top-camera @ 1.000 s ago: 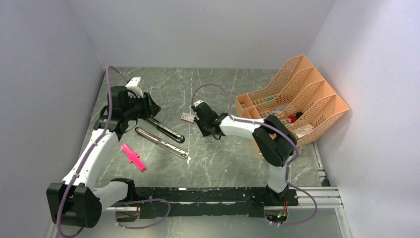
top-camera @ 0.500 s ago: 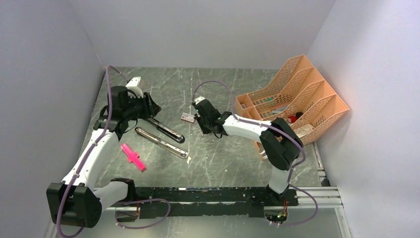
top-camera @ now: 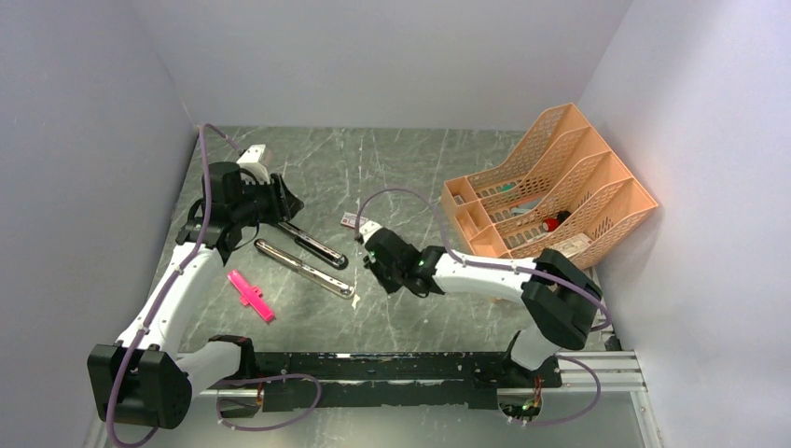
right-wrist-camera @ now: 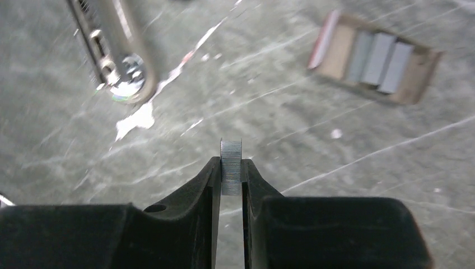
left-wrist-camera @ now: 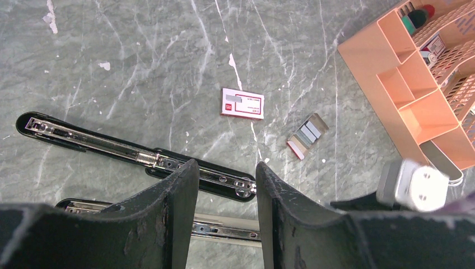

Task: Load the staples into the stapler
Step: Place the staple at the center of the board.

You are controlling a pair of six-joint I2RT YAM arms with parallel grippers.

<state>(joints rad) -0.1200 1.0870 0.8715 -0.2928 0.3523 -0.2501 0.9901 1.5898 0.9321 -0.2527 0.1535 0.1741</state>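
Note:
The black stapler point(top-camera: 312, 245) lies opened flat at left centre, a second, chrome stapler opened flat beside it. In the left wrist view the stapler point(left-wrist-camera: 112, 148) lies just beyond my fingers. My left gripper point(top-camera: 284, 203) is open and empty above the stapler's far end; its jaws point(left-wrist-camera: 224, 168) stand partly apart. My right gripper point(top-camera: 378, 266) is shut on a short silvery staple strip point(right-wrist-camera: 231, 151), held upright a little above the table. It is to the right of the chrome stapler's end point(right-wrist-camera: 120, 61). The open staple tray point(right-wrist-camera: 372, 59) with more strips lies behind it.
The red-and-white box sleeve point(top-camera: 353, 221) lies flat at centre, also in the left wrist view point(left-wrist-camera: 242, 103) next to the tray point(left-wrist-camera: 307, 134). A pink cross piece point(top-camera: 250, 295) lies front left. An orange file rack point(top-camera: 550, 191) stands at right. A pale patch point(top-camera: 252, 154) lies by the chrome stapler's end.
My right gripper has moved toward the front of the table, from beside the box sleeve to near the chrome stapler's end. The left arm and staplers have not moved.

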